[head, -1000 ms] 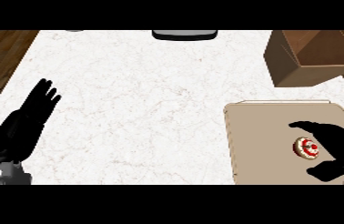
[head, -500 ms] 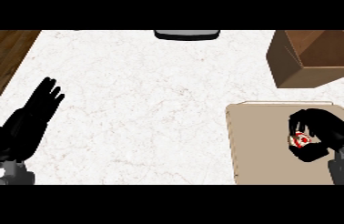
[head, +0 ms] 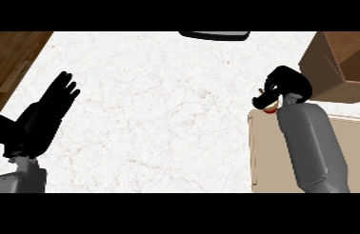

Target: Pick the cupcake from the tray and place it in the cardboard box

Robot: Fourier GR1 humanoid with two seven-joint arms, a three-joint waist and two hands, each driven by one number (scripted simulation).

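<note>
- Left hand (head: 45,116): at the near left of the counter (head: 162,109), fingers straight and pointing up, holding nothing. I record it as resting and out of the work.
- Tray (head: 265,157): at the near right, a pale flat slab. The grey right forearm lies across it and hides much of its surface. I see nothing else on the part that shows.
- Right hand (head: 287,85): over the tray's far edge, between tray and box, fingers and thumb curled into a closed cage.
- Cupcake (head: 271,109): inside that cage. Only a sliver of red and pale colour shows below the fingers; the rest is hidden, so I cannot confirm how it sits in the grasp.
- Handling, my judgement: a light, soft item with a topping that smears and a base that crushes. The hold belongs low on the sides of the base, clear of the top, and the item should travel upright without extra squeeze.
- Cardboard box (head: 330,62): at the far right, just beyond the hand, with its brown walls and open top partly cut by the view's edge. I judge the carry short, and the placing not yet done.
- Far edge: a dark, flat object (head: 215,35), partly cropped, which I cannot identify.
</note>
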